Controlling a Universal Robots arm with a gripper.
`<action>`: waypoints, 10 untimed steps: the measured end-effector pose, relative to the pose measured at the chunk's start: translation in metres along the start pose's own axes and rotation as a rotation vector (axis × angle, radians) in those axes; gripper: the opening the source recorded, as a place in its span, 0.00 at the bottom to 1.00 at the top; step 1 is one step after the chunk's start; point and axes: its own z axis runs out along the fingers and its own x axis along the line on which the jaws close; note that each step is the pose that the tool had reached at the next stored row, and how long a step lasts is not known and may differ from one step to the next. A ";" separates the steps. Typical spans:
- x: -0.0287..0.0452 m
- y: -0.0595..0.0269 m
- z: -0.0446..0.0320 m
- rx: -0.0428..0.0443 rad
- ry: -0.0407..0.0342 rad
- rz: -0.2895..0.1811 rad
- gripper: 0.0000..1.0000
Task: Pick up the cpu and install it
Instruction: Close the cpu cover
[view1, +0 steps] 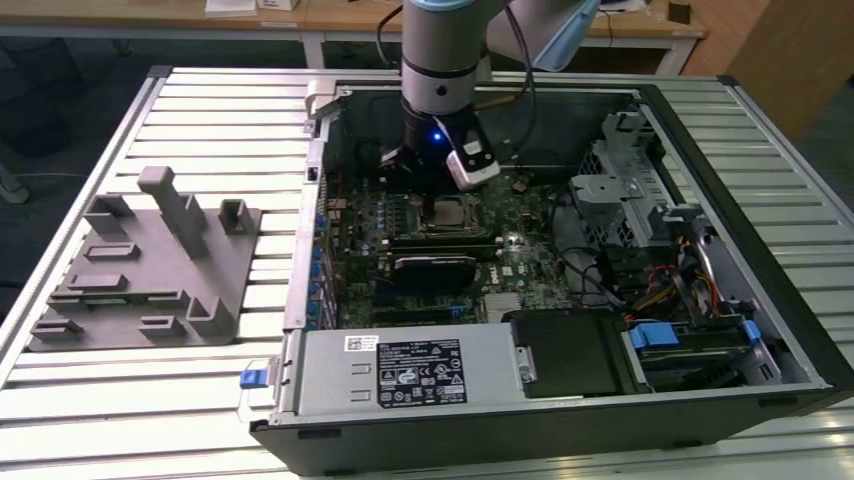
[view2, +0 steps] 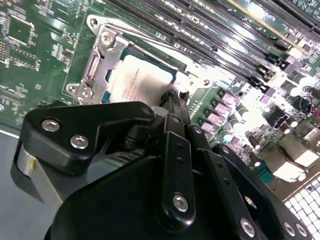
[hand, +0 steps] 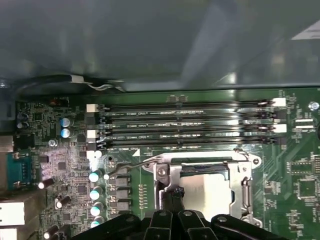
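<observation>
1. The cpu (view2: 142, 82) lies flat in its socket on the motherboard (view2: 30, 60), with the pale metal top facing up. A silvery socket frame (view2: 102, 47) goes around it.
2. In the first wrist view the cpu (hand: 207, 190) sits in the same frame (hand: 165, 172). A thin wire lever (hand: 125, 167) stands out from the frame's side.
3. The gripper (view2: 172, 97) is low over the socket, and its tips are at one edge of the cpu. The fingers (hand: 170, 196) are drawn close together and I see nothing held between them.
4. Just beside the socket run the long memory slots (hand: 185, 125), parallel to each other.
5. In the exterior view the arm (view1: 441, 60) comes straight down into the open computer case (view1: 534, 440), above the cpu (view1: 451, 212).
6. The case lies on a slatted table (view1: 214, 120). A grey tray (view1: 147, 270) with upright posts lies near the case, at the exterior view's left.
</observation>
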 end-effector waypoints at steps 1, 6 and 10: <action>0.0008 0.0000 0.0007 0.0000 0.0000 0.000 0.11; 0.0026 -0.0002 0.0030 0.0002 0.0001 0.000 0.11; 0.0033 -0.0002 0.0041 0.0001 0.0001 0.000 0.11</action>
